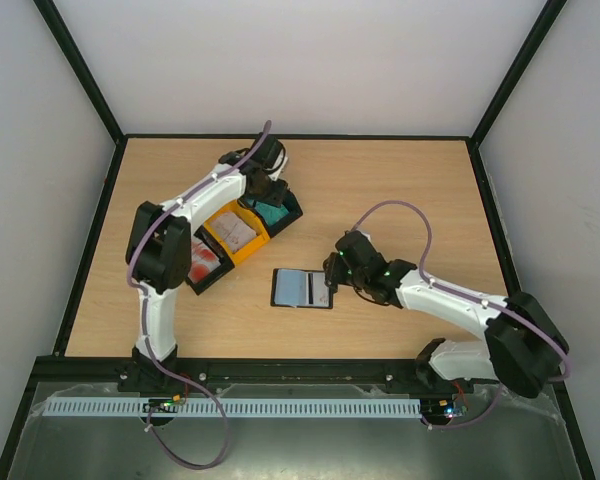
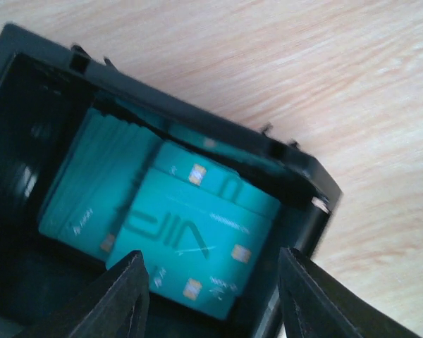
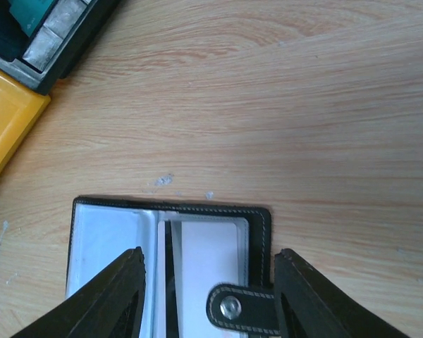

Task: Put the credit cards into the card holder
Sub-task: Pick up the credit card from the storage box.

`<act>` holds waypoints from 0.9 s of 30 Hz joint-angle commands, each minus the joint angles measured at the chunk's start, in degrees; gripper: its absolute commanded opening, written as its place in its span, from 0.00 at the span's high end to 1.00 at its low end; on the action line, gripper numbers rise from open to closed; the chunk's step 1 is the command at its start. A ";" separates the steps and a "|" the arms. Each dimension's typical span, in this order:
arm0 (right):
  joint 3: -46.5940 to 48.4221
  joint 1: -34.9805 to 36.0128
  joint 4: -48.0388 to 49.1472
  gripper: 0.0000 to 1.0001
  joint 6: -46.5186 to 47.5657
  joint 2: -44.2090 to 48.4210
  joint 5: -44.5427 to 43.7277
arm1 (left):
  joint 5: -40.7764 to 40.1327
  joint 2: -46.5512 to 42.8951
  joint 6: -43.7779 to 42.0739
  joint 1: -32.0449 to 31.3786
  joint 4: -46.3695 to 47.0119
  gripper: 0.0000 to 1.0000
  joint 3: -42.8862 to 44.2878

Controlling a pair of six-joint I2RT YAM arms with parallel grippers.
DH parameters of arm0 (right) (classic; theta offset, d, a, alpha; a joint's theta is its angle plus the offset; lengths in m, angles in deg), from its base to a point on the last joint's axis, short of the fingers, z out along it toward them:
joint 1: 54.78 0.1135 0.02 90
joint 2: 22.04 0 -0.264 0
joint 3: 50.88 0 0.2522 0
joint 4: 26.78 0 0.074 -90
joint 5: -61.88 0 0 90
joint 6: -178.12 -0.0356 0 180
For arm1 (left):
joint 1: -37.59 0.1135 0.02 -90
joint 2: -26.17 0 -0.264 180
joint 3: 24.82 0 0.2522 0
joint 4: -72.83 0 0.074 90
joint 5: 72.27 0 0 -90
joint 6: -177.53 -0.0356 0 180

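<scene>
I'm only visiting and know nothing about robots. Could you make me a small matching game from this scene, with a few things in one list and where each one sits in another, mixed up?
Things
1. teal credit cards
2. card holder
3. yellow bin
4. red-and-white cards

Places
A. lying open on the bare table
B. middle of the row of three bins
C. inside the near black bin, closest to the arm bases
D. inside the far black bin, farthest from the arm bases

Pairs: 1-D, 2-A, 3-B, 4-C
</scene>
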 commanded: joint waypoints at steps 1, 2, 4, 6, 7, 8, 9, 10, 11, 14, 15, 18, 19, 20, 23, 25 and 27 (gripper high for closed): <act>2.93 -1.23 4.97 0.51 1.18 -4.41 2.05 | 1.92 6.42 -3.54 2.10 -4.71 0.48 7.07; 3.34 -1.29 5.31 0.51 1.44 -5.47 2.33 | 1.84 8.47 -3.94 2.36 -5.21 0.47 8.40; 4.14 -1.38 5.95 0.51 2.18 -7.55 2.58 | 1.87 11.17 -4.88 2.92 -6.46 0.46 11.07; 4.81 -1.63 6.54 0.51 2.81 -9.64 2.59 | 1.71 13.23 -5.68 3.27 -7.43 0.44 13.18; 5.15 -1.71 6.87 0.51 3.11 -10.56 2.79 | 2.03 14.07 -6.18 3.43 -7.77 0.43 14.02; 5.43 -1.86 7.39 0.51 3.28 -11.56 3.20 | 2.22 14.82 -6.59 3.56 -8.12 0.42 14.87; 5.70 -1.98 7.99 0.51 3.40 -12.50 3.62 | 2.41 15.54 -6.87 3.71 -8.36 0.41 15.54; 6.00 -2.08 8.46 0.52 3.43 -13.49 3.99 | 3.02 16.25 -7.36 3.81 -8.71 0.40 16.35; 6.38 -2.13 8.70 0.52 3.46 -14.31 4.34 | 3.62 16.87 -7.92 3.85 -9.16 0.39 17.12; 7.08 -2.18 9.28 0.53 3.69 -16.18 5.03 | 5.45 18.48 -9.20 4.03 -10.38 0.41 18.42; 7.03 -2.28 9.47 0.52 3.72 -16.54 5.07 | 5.74 18.84 -9.61 4.03 -10.62 0.43 18.61; 6.95 -2.35 9.80 0.53 3.77 -17.25 5.27 | 5.80 19.89 -10.05 4.27 -11.43 0.49 18.74; 6.93 -2.50 9.88 0.53 3.79 -17.43 5.31 | 5.79 20.19 -10.00 4.37 -11.73 0.51 18.78; 6.93 -2.55 9.95 0.53 3.78 -17.55 5.44 | 5.78 20.29 -9.96 4.46 -11.96 0.51 18.76; 6.77 -2.59 10.19 0.53 3.69 -17.79 5.74 | 5.68 20.65 -9.87 4.72 -12.18 0.52 18.72; 6.74 -2.64 10.22 0.53 3.67 -17.78 5.88 | 5.40 20.65 -9.85 4.81 -12.09 0.50 18.65; 6.73 -2.63 10.12 0.53 3.73 -17.68 5.85 | 4.75 20.66 -9.50 4.90 -12.01 0.47 18.67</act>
